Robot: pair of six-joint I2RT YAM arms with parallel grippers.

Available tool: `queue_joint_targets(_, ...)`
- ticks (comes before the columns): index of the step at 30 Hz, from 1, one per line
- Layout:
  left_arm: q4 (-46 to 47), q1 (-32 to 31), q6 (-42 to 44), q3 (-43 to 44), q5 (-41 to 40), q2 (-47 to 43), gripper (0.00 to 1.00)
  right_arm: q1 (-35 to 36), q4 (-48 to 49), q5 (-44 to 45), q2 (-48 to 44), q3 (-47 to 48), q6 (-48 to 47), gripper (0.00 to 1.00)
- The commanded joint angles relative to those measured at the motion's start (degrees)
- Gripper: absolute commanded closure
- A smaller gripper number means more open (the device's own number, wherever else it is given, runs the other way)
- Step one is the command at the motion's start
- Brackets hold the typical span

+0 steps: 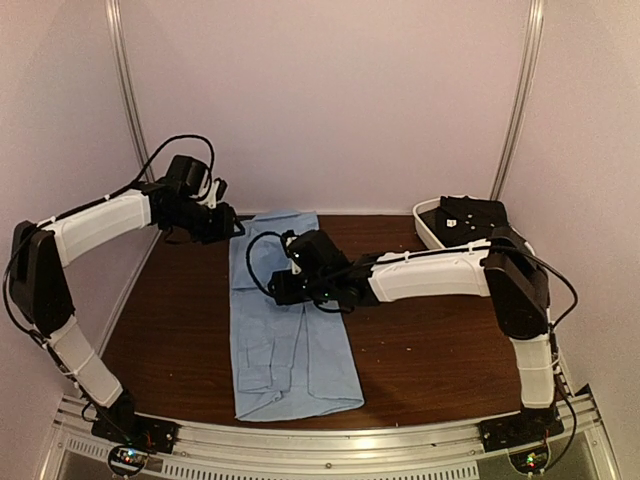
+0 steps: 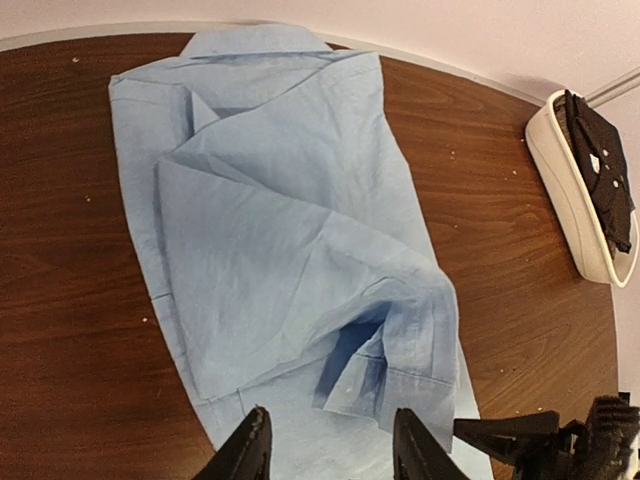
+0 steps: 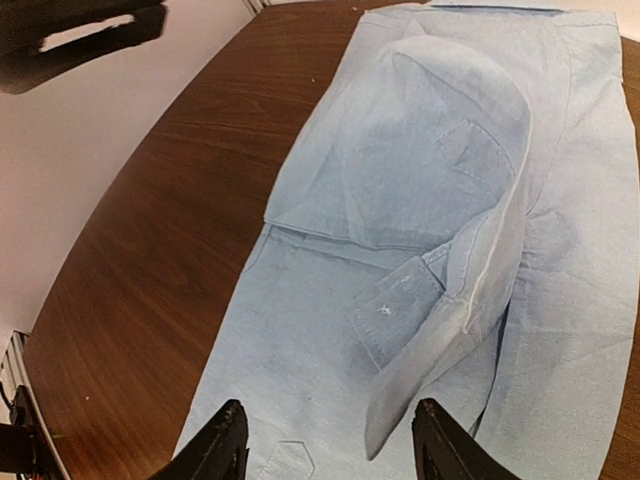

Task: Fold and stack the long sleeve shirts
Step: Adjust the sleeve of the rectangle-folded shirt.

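One light blue long sleeve shirt point(image 1: 300, 350) lies flat along the middle of the brown table, collar at the far end, sides and sleeves folded inward. It fills the left wrist view point(image 2: 280, 220) and the right wrist view point(image 3: 420, 180). A folded sleeve cuff point(image 3: 400, 310) lies on top of it and also shows in the left wrist view point(image 2: 410, 350). My left gripper point(image 1: 232, 225) is open and empty, hovering at the shirt's far left edge point(image 2: 330, 450). My right gripper point(image 1: 278, 285) is open and empty above the shirt's middle point(image 3: 333, 440).
A white oval tub point(image 1: 428, 228) holding dark cloth point(image 1: 472, 215) stands at the back right; it also shows in the left wrist view point(image 2: 570, 200). Bare brown table point(image 1: 170, 330) lies either side of the shirt. White walls close in the back and sides.
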Motion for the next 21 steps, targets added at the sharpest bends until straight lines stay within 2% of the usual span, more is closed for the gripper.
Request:
queue_joint_targets(1, 3.06, 1.01, -0.85, -4.81, -1.60, -4.20, 0.57, -1.54, -8.88, 3.37, 4.90, 5.11, 2.34, 0.44)
queue_joint_targets(6, 4.59, 1.34, -1.13, -9.36, -2.12, -7.80, 0.57, -3.22, -8.39, 2.26, 5.81, 5.21, 3.42, 0.50)
queue_joint_targets(12, 5.76, 1.43, -1.23, -12.22, -2.13, -8.64, 0.57, -4.89, -10.33, -0.68, 5.84, 7.88, 1.85, 0.84)
queue_joint_targets(15, 6.50, 1.43, -1.23, -13.33, -2.18, -8.75, 0.57, -5.16, -13.48, -5.38, 5.48, 10.69, -0.88, 0.99)
queue_joint_targets(21, 6.87, 1.52, -0.42, -13.70, -2.26, -7.69, 0.57, -5.35, -18.21, -18.88, 0.06, 11.85, -3.11, 1.00)
